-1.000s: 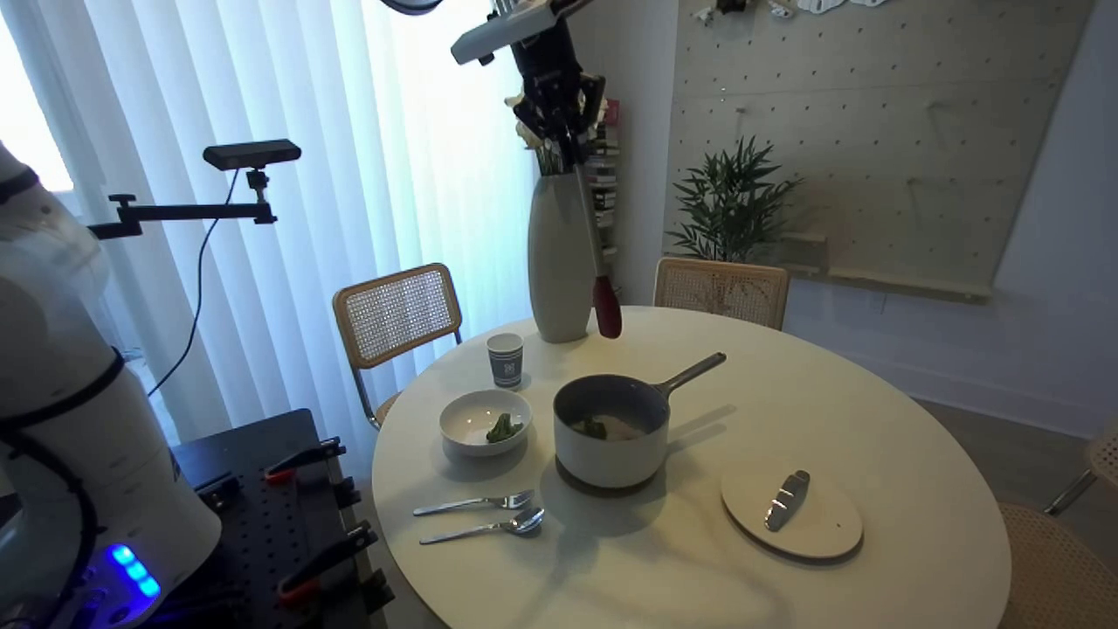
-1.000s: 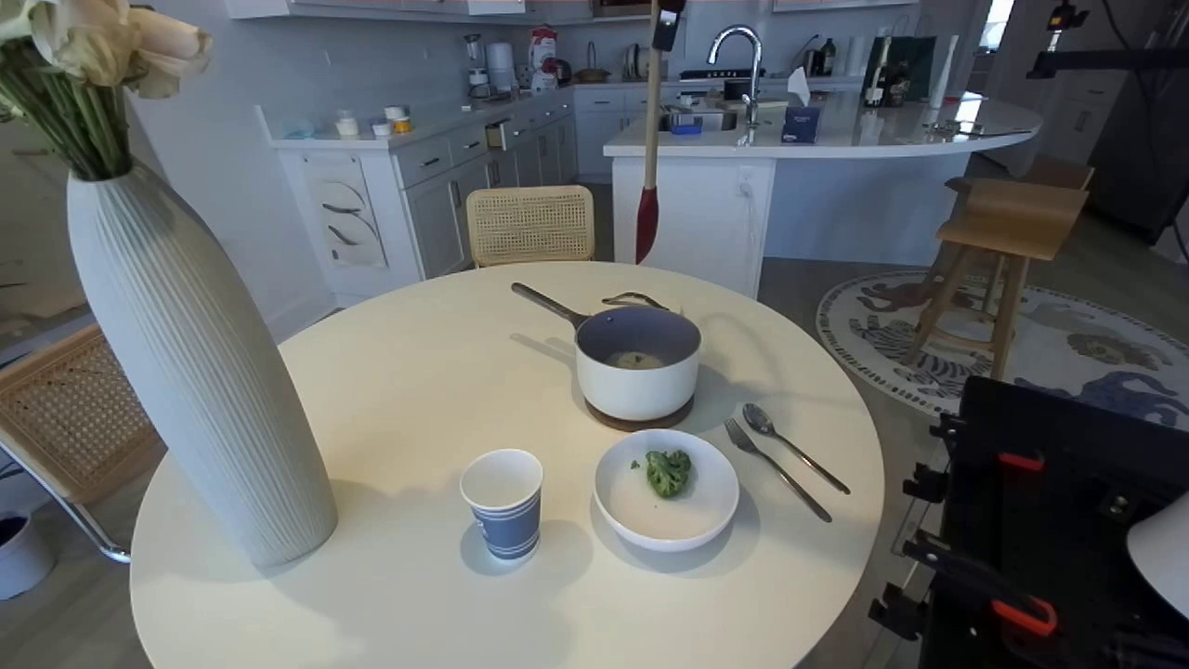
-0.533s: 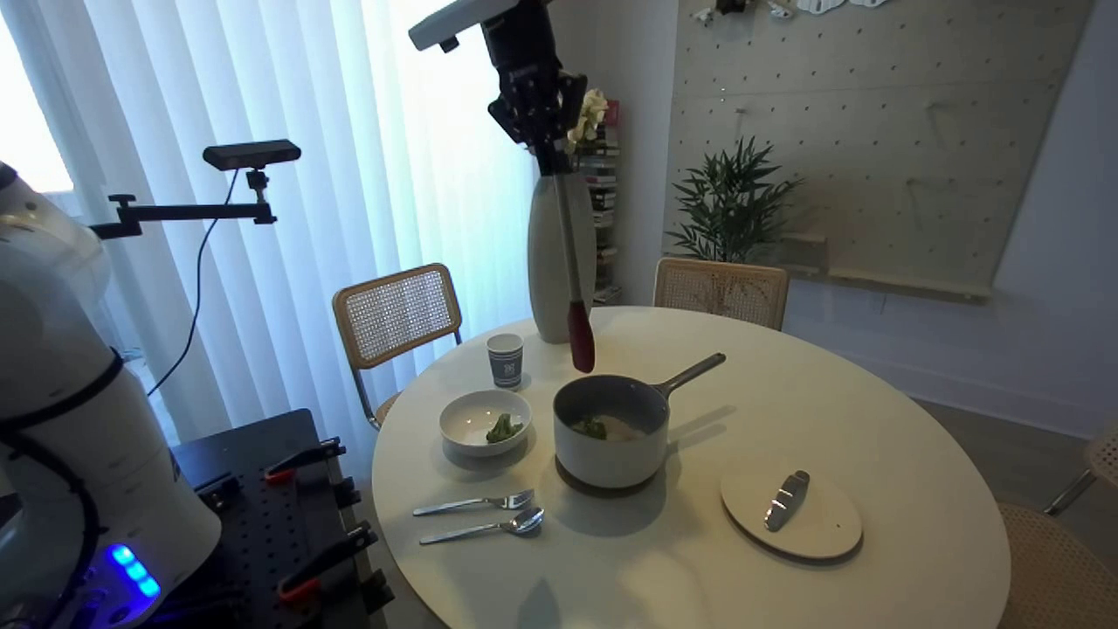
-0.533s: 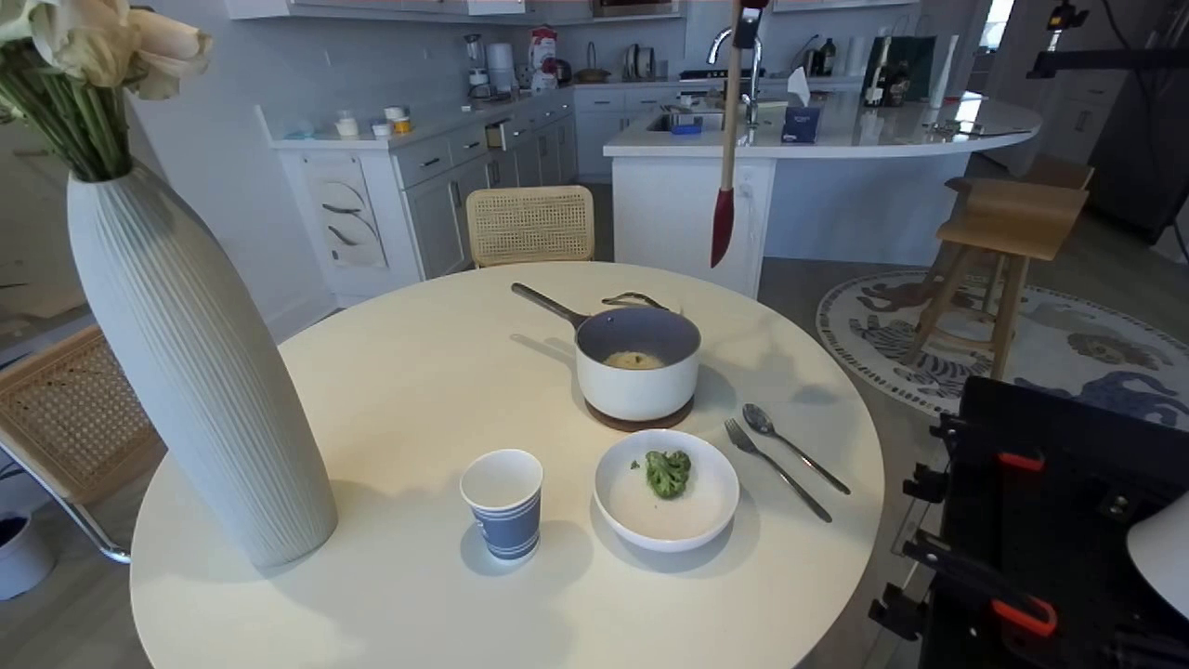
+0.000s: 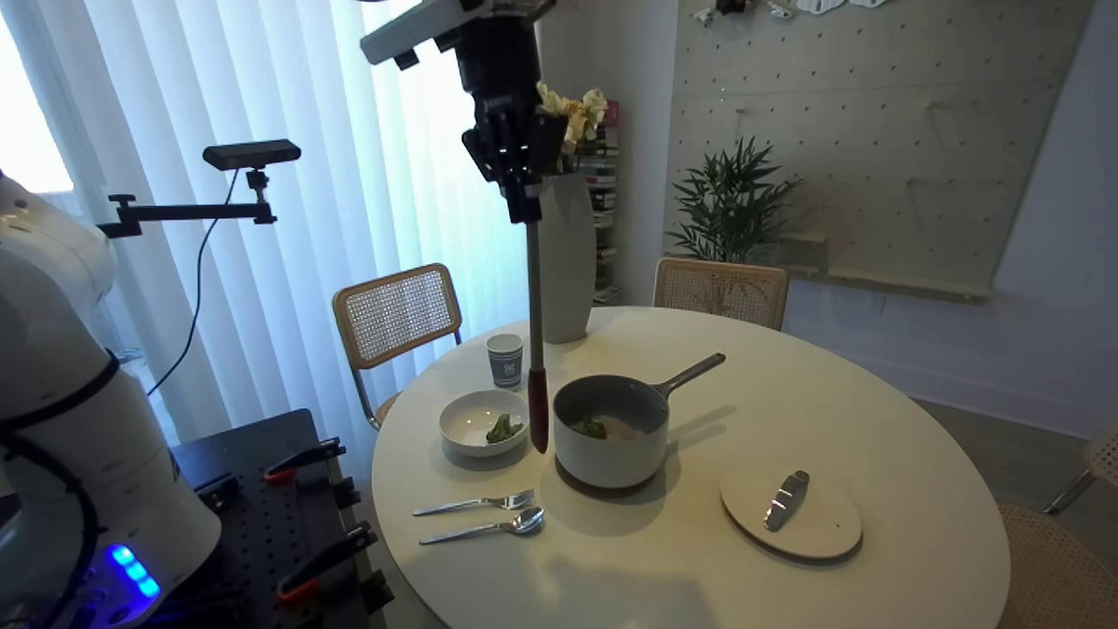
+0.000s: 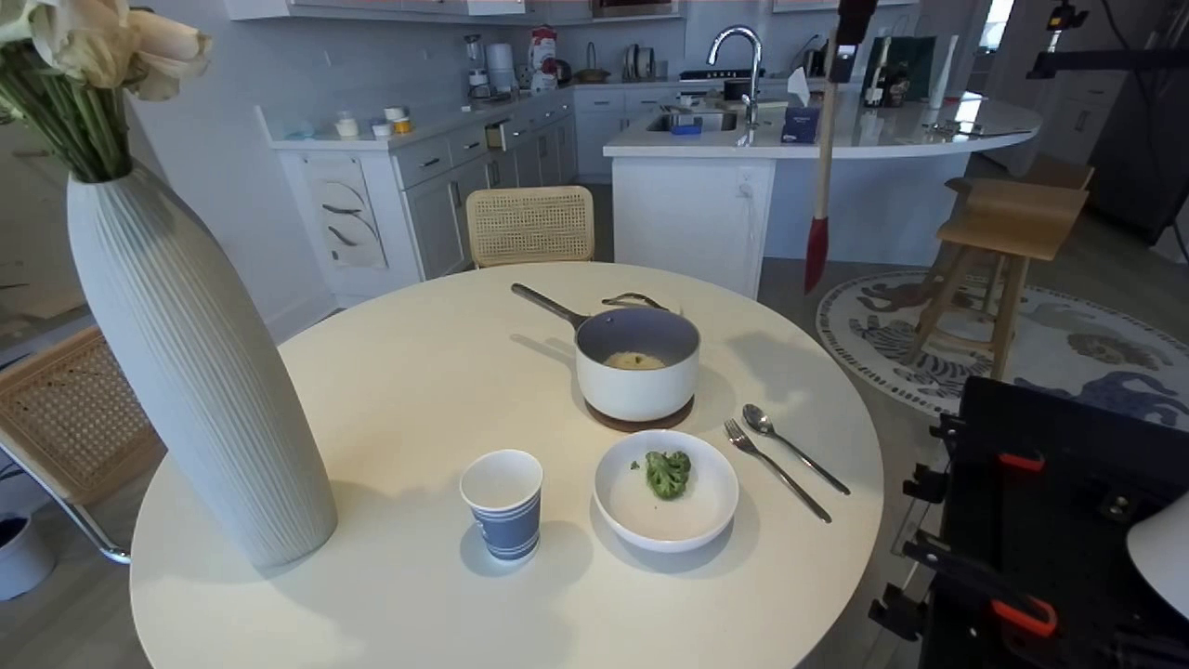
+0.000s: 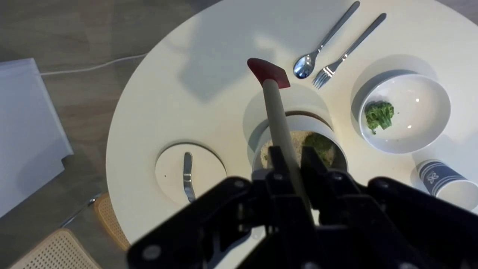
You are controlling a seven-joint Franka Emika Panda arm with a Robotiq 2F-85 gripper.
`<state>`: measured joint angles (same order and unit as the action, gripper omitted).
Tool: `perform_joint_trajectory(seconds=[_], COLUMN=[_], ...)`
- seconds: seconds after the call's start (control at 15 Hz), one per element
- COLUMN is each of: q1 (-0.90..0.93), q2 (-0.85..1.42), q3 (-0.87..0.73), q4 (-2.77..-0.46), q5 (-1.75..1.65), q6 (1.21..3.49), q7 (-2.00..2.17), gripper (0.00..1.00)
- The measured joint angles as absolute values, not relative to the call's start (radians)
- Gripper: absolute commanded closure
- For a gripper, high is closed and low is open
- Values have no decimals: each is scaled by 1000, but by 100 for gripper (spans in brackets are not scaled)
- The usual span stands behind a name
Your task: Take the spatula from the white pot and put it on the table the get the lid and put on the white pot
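My gripper (image 5: 524,210) is shut on the handle of the spatula (image 5: 534,297), which hangs head down in the air, almost upright. In the wrist view the pale handle runs between the fingertips (image 7: 276,155) to a dark red head (image 7: 269,73). The white pot (image 5: 611,459) stands on a brown disc with rice and broccoli inside; its dark handle points away from the robot. Flat on the round white table (image 5: 742,594) lies the lid (image 7: 168,172) with a grey metal handle. In an exterior view the pot hides most of it, leaving the lid's handle (image 6: 634,298) visible.
Beside the pot are a white bowl (image 6: 664,534) with broccoli and a paper cup (image 6: 506,520). A fork (image 5: 476,504) and a spoon (image 5: 485,529) lie near the table's robot side. A tall vase (image 6: 204,372) of flowers rises from the table. Chairs surround it.
My gripper has carried the spatula from near the vase toward the robot's base side and slightly lower. The spatula hangs straighter now. Pot, lid and tableware have not moved.
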<state>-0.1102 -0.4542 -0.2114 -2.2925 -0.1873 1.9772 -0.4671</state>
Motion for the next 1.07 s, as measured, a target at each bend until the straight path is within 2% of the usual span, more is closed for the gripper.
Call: perform_joint_trajectory(seconds=[0.53, 1.07], q1=[-175, -202], q2=[-469, -469], q3=[-300, -310], q4=[-2391, -2515], q5=[-191, -191], q6=[1963, 1996], q7=[-467, -448], gripper=[96, 96])
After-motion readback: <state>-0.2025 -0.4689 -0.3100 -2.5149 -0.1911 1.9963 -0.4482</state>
